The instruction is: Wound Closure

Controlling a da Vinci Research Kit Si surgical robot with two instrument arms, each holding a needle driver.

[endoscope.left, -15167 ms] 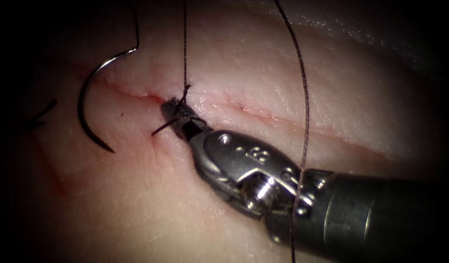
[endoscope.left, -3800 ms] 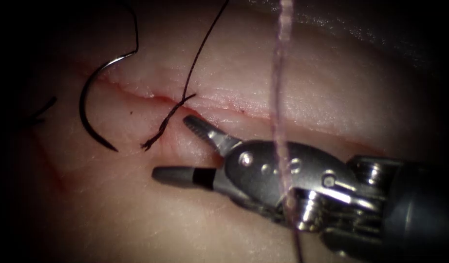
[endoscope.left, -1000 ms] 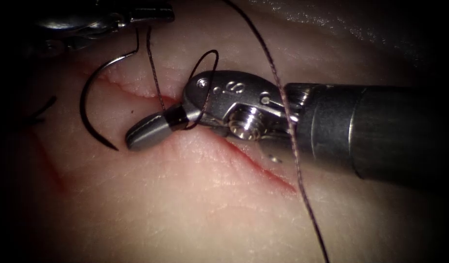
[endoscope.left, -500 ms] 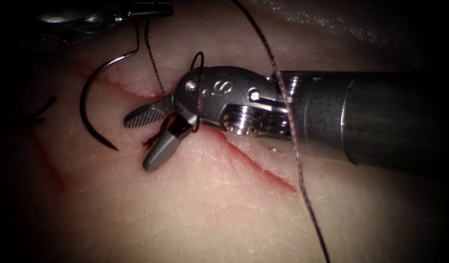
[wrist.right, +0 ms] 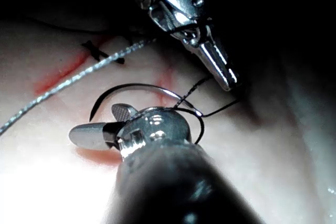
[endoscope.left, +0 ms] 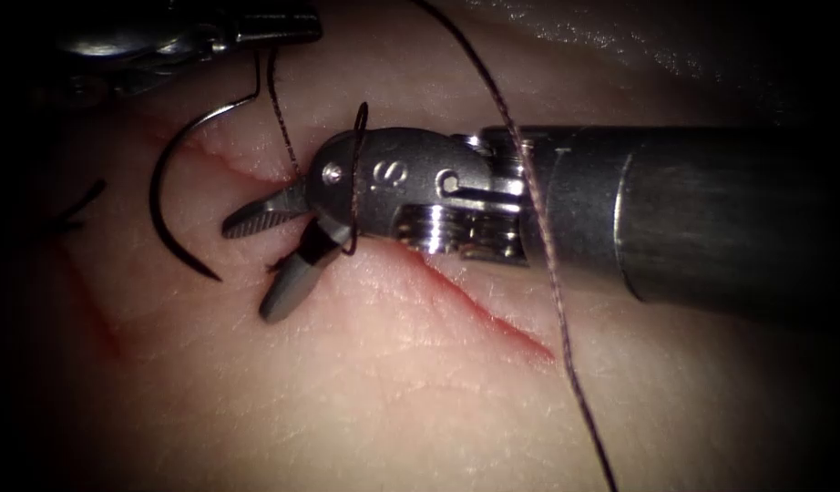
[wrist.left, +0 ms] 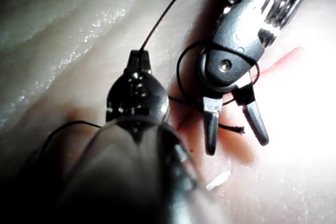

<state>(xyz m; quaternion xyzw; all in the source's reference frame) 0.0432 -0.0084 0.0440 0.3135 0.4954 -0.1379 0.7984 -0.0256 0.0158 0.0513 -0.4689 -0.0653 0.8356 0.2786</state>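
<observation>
In the endoscope view, my right tool (endoscope.left: 249, 271) lies across the cut (endoscope.left: 479, 314) with its jaws open and nothing held. A loop of thread (endoscope.left: 356, 173) is wound around its wrist. The short frayed thread tail (endoscope.left: 279, 266) lies between the open jaws. My left tool (endoscope.left: 210, 32), at the top left, is shut on the thread (endoscope.left: 279, 109) that runs down to the cut. The curved needle (endoscope.left: 156, 205) lies free on the tissue to the left, not in it. The left wrist view shows the left tool (wrist.left: 138, 60), the open right jaws (wrist.left: 236, 145) and the tail (wrist.left: 233, 128).
A long strand of thread (endoscope.left: 548, 273) crosses in front of the right tool's shaft from top to bottom. Dark cut thread ends (endoscope.left: 74, 214) of an earlier stitch sit at the far left. The right wrist view shows the right tool (wrist.right: 97, 123) and the left tool (wrist.right: 226, 80).
The right tool's jaws, open one second ago, are still open over the short thread tail. The tool has edged left, so the loop now sits further back on its wrist. Left tool and needle are still.
</observation>
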